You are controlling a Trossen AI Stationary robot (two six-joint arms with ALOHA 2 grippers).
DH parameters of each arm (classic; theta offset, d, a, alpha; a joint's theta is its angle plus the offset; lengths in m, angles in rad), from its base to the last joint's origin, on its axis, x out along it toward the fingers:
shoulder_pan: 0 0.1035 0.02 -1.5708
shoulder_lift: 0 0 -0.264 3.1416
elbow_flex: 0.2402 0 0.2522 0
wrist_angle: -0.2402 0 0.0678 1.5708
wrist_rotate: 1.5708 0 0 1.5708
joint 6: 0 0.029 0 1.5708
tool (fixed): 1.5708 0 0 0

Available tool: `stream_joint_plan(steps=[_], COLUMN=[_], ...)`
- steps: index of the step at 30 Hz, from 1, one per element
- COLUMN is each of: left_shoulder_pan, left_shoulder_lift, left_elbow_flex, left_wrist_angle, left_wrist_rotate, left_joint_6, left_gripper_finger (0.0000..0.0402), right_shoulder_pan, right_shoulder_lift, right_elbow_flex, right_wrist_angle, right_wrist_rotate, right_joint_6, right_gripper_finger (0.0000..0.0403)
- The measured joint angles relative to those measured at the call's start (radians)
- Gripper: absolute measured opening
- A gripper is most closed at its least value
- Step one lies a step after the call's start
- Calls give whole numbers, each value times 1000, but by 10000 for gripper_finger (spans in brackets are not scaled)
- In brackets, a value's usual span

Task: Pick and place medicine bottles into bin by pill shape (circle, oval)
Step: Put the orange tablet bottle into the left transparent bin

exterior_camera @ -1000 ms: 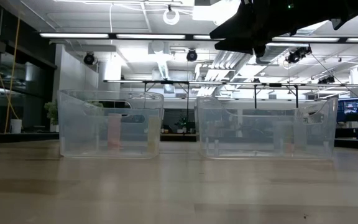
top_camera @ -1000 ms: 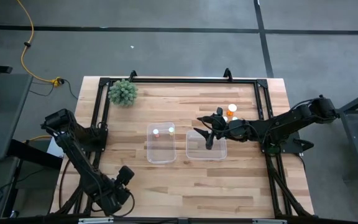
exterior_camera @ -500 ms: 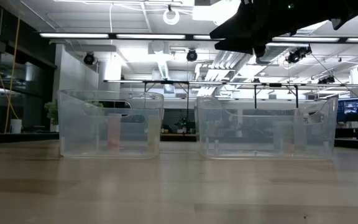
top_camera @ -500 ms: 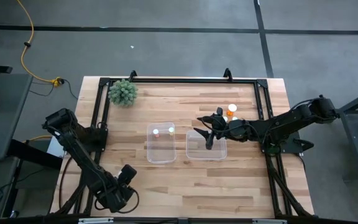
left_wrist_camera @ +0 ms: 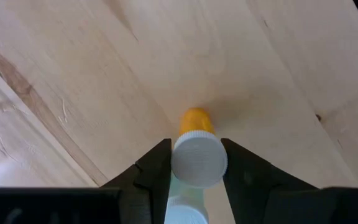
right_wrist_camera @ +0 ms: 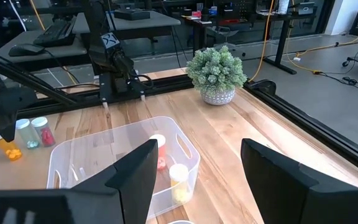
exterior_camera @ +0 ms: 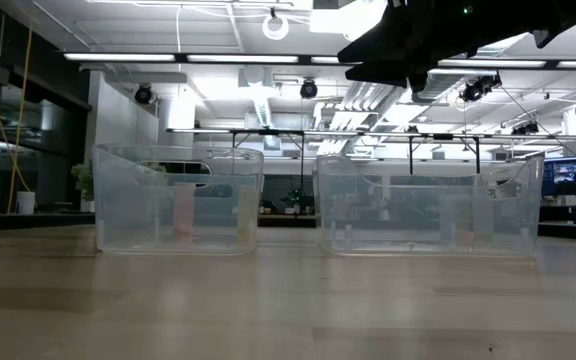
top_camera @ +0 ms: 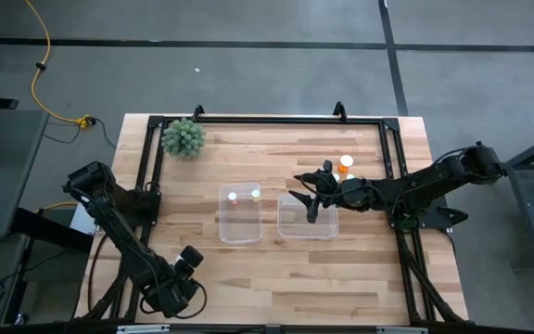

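Note:
An orange medicine bottle point(left_wrist_camera: 195, 119) with a white cap stands on the table near its front left corner. My left gripper point(left_wrist_camera: 197, 163) points down over it and is shut on it; in the high view the gripper point(top_camera: 189, 263) hides the bottle. A second white cap point(left_wrist_camera: 182, 213) shows farther back between the fingers. Two more bottles point(right_wrist_camera: 32, 132) stand beside it. My right gripper point(right_wrist_camera: 204, 180) hangs open and level over the right bin point(top_camera: 307, 221), holding nothing. The left bin point(top_camera: 240, 215) holds two bottles point(right_wrist_camera: 169, 167). My left gripper pinches the orange bottle's white cap point(left_wrist_camera: 199, 149) between its two fingers, one on each side of the cap. The fingers come from above, pointing down. The bottle stands upright below them, and its base appears to rest on the table.
An orange bottle point(top_camera: 345, 164) and another point(top_camera: 349, 177) stand at the far right, behind my right arm. A green spiky ball plant point(top_camera: 184, 138) sits at the far left corner. A black frame point(top_camera: 267, 120) borders the table. Bare wood lies in front of the bins point(exterior_camera: 288, 300).

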Motion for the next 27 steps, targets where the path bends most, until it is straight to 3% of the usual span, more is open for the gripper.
stream_joint_plan(steps=[27], left_shoulder_pan=[70], left_shoulder_lift=[-14], left_elbow_flex=[199], left_wrist_angle=[-164], left_wrist_rotate=[-26], left_joint_6=[60], left_gripper_finger=[115], right_shoulder_pan=[0], right_shoulder_lift=[0], right_elbow_flex=[0], right_wrist_angle=[-5], right_wrist_rotate=[0], right_joint_6=[0], right_gripper_finger=[224])
